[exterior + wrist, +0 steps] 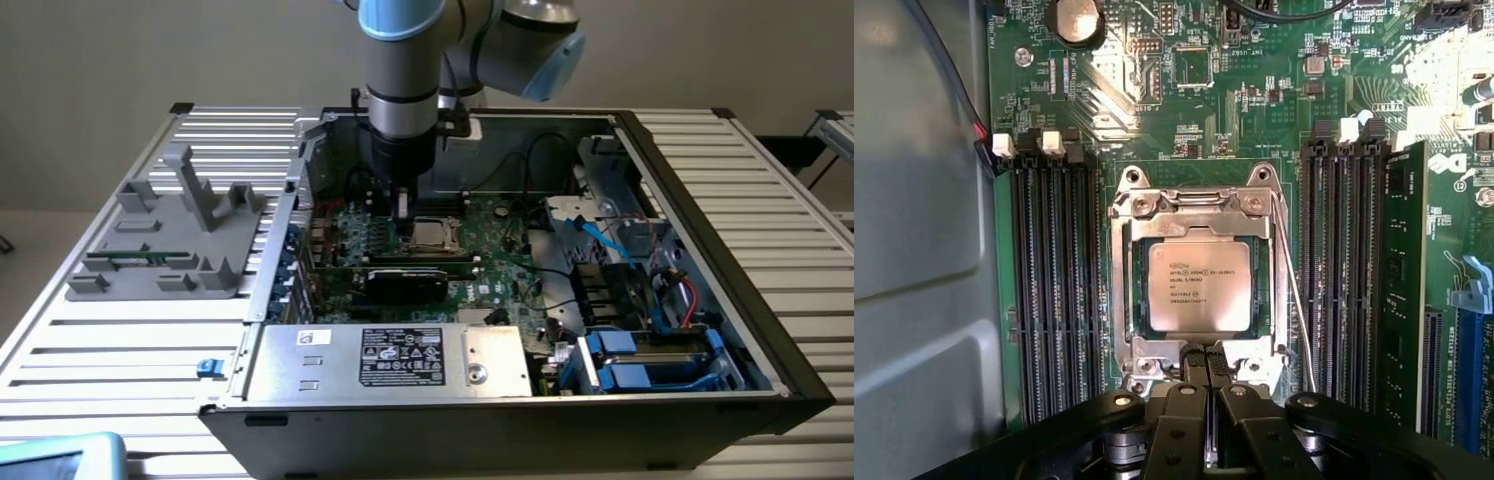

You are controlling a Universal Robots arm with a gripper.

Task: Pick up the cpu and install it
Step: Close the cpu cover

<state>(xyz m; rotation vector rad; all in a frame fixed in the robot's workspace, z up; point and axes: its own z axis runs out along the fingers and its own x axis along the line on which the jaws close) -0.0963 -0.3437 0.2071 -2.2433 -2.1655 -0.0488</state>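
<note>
The cpu (430,234) (1199,287), a small square chip with a silvery top and printed lettering, lies flat in the metal socket frame (1122,270) on the green motherboard (1184,60) inside the open computer case. My gripper (400,222) (1201,375) reaches down into the case and hangs just above the board. It is beside the socket, on the exterior view's left of the chip. Its two black fingers (1176,420) are pressed together with nothing between them, and their tips point at the edge of the socket frame. The chip is not touched.
Rows of black memory slots (1054,290) (1344,260) flank the socket. A silver labelled power supply box (387,358) sits at the case's near side, with a black card (407,282) behind it. Blue drive bays (641,362) and cables fill the exterior view's right. A grey fixture (167,240) stands outside the case.
</note>
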